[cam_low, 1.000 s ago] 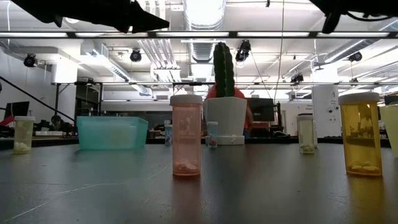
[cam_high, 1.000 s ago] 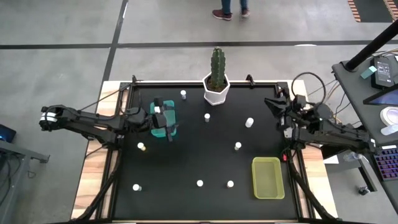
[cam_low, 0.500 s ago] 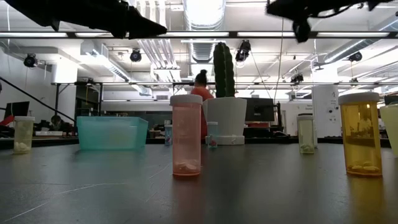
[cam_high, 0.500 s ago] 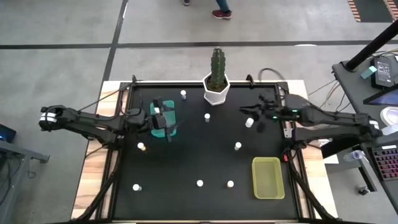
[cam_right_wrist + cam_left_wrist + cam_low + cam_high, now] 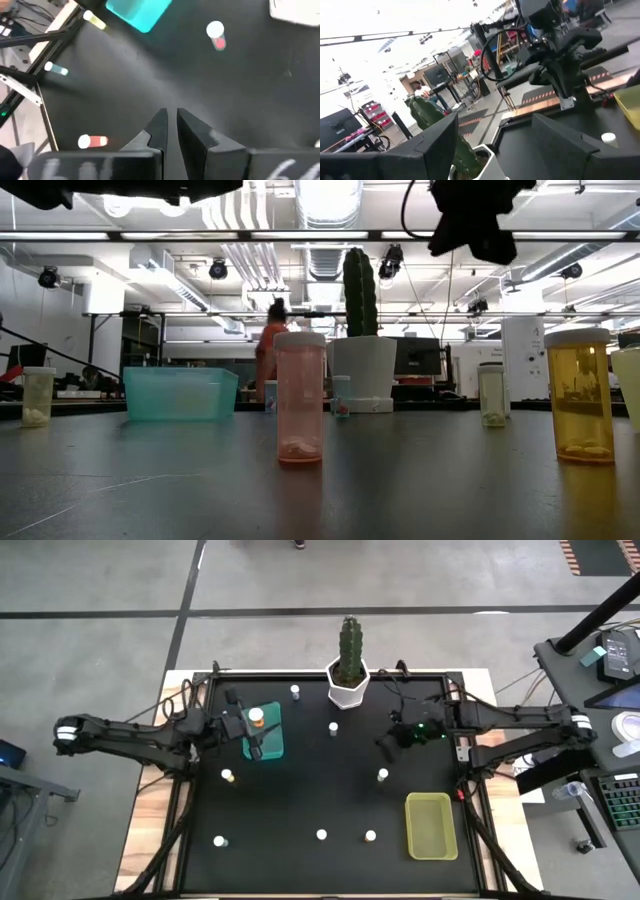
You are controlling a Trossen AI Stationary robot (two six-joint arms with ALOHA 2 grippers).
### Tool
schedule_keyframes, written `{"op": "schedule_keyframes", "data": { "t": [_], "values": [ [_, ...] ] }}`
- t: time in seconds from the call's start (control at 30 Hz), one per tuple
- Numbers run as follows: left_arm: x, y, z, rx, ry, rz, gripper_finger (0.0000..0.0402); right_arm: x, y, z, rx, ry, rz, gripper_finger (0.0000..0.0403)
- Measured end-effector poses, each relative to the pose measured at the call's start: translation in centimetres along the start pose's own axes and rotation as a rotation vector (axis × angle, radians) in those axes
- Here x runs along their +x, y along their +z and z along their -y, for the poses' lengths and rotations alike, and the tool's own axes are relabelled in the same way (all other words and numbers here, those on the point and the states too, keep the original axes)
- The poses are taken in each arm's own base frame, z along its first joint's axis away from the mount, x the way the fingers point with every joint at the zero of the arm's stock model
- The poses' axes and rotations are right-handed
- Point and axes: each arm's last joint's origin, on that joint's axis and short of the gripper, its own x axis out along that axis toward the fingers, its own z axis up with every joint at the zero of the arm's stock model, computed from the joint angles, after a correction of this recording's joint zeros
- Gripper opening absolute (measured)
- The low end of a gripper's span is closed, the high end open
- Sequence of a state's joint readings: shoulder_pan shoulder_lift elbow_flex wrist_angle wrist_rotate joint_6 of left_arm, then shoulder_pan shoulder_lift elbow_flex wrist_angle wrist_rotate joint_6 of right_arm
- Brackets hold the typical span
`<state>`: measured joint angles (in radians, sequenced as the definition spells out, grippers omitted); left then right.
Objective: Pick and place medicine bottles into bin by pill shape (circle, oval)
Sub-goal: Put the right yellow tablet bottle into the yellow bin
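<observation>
1. The right claw (image 5: 386,743) hangs over the black counter (image 5: 300,800) with its two dark fingers (image 5: 159,131) slightly apart, holding nothing.
2. The left claw (image 5: 240,720) is wide apart beside the teal plastic bin (image 5: 270,743), holding nothing.
3. The tiny white-capped medicine bottles (image 5: 383,775) stand scattered on the counter; one orange bottle (image 5: 257,717) is in the teal bin.
4. No writing can be read.

No legible text, label, brand, number or sign is found on any bottle, bin, pot, arm or bench surface.
</observation>
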<state>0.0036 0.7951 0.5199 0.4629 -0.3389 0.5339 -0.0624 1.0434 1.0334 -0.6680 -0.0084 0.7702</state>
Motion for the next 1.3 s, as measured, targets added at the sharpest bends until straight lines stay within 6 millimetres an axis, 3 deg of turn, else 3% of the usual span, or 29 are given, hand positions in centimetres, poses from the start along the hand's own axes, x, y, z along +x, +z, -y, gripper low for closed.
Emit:
{"op": "schedule_keyframes", "data": {
  "t": [0.23,0.57,0.93,1.07,1.3],
  "values": [
    [-1.0,-0.4,-0.2,-0.003,0.007,0.012,0.0238,1.6,0.0,-1.3,0.120,-0.215,-0.221,0.0034],
    [-1.3,-0.6,-0.2,0.007,-0.008,-0.014,0.0238,4.0,-1.9,-4.3,0.234,-0.314,-0.387,0.0034],
    [-1.4,-0.5,-0.3,0.009,-0.005,-0.008,0.0238,7.2,-3.2,-4.2,0.357,-0.472,-0.433,0.0037],
    [-1.5,-0.4,-0.4,0.007,-0.002,-0.002,0.0238,8.0,-3.3,-3.9,0.362,-0.498,-0.451,0.0067],
    [-1.6,-0.3,-0.5,0.005,0.001,0.002,0.0238,9.0,-3.6,-3.3,0.327,-0.577,-0.461,0.0167]
  ]
}}
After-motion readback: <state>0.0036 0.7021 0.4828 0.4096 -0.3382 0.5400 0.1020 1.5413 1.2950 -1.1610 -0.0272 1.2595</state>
